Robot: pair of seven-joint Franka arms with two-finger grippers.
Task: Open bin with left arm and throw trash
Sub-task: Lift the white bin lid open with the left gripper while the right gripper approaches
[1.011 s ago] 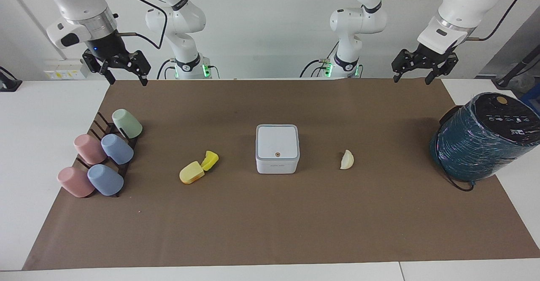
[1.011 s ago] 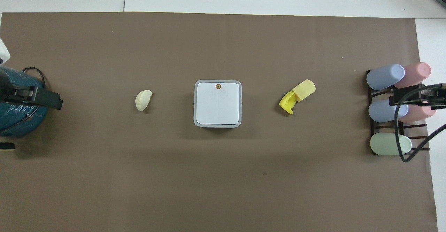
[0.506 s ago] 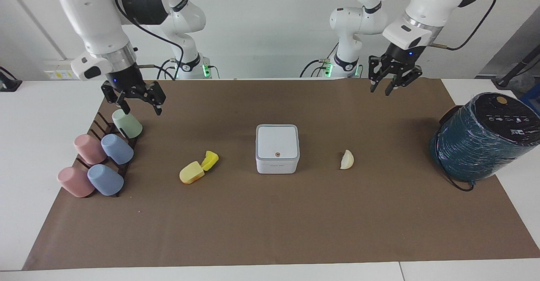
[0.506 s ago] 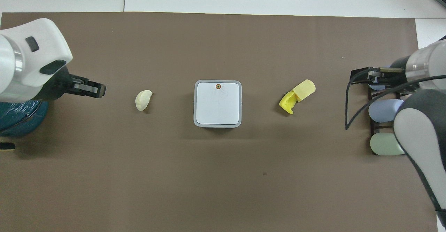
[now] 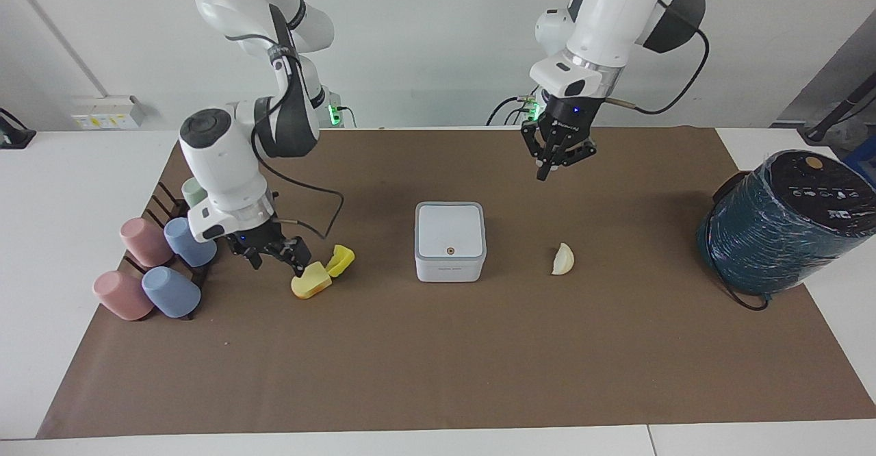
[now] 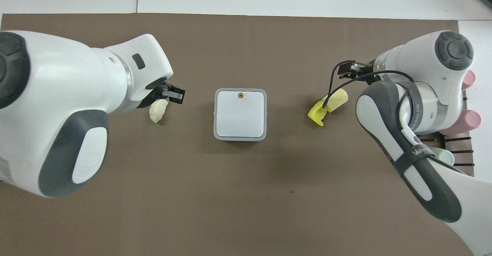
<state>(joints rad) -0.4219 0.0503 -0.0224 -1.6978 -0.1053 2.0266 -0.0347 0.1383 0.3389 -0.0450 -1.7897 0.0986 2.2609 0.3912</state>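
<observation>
1. Left gripper hangs raised, fingers nearly together, empty; bin sits below it, toward the right arm, lid shut.
2. Lid edge should be approached slowly.
3. Right gripper, spread, is still well above the pale yellow-orange lump, off to one side.

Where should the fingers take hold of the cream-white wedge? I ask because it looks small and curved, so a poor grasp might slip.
Probably across its thick middle, coming straight down from above. The cream-white wedge lies alone on the brown mat, apart from the bin, so nothing crowds either side. Its ends taper, so closing across the narrow width between curved back and straighter edge should hold best.
</observation>
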